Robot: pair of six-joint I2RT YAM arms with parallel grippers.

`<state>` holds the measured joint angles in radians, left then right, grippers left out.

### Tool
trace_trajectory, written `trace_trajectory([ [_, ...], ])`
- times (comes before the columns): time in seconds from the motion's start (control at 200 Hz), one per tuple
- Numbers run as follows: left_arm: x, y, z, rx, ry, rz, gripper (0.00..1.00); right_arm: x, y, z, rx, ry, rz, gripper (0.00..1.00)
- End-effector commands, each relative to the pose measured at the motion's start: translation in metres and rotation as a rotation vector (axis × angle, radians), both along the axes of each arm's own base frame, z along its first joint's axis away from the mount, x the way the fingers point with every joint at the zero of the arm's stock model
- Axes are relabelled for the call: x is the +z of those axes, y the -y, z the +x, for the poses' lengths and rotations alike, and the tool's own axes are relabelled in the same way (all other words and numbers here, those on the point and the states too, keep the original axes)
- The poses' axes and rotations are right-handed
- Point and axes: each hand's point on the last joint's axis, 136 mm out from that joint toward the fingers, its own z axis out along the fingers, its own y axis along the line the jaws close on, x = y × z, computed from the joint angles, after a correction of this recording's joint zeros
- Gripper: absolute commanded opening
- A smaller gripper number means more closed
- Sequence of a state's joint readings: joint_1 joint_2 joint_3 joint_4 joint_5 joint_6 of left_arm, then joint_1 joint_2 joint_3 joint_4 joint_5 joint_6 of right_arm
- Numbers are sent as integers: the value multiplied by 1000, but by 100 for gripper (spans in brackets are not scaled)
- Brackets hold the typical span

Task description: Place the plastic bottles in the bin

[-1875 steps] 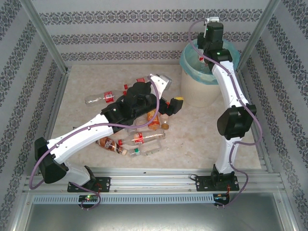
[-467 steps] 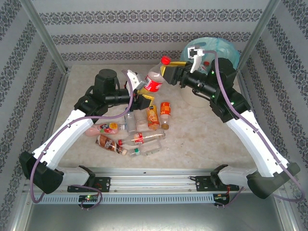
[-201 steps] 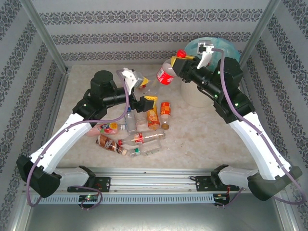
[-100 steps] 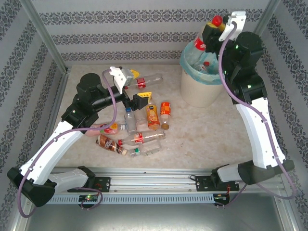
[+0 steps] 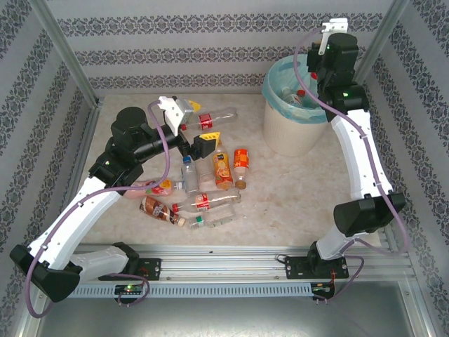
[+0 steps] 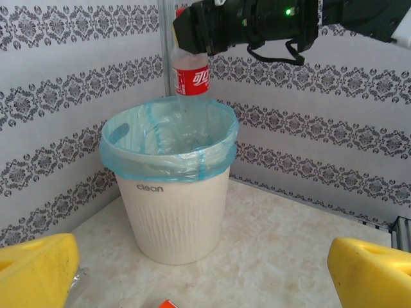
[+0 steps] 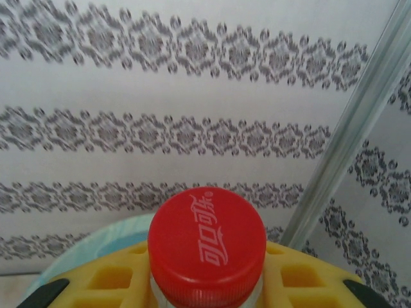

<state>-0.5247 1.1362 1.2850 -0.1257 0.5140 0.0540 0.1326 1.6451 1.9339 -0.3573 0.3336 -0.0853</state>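
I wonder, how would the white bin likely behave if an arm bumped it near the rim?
The bin narrows toward its base, so a high bump might tip it. Seemingly holding few bottles, it is probably light and may slide on the smooth table. Its thin liner looks floppy.

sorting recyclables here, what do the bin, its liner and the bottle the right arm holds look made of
The bin looks like matte cream moulded plastic, going by its ribbed wall. Its liner seems thin teal plastic film: translucent and wrinkled. The bottle appears clear plastic with a glossy red label.
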Motion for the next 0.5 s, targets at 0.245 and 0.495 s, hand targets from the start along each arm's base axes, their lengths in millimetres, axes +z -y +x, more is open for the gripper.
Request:
trace_trajectory([
  [0.245, -28, 7, 27, 76, -159, 49, 100, -98, 39, 45, -99, -173, 35, 0],
  [0.495, -37, 14, 31, 60, -190, 45, 100, -168, 44, 65, -90, -310, 96, 0],
])
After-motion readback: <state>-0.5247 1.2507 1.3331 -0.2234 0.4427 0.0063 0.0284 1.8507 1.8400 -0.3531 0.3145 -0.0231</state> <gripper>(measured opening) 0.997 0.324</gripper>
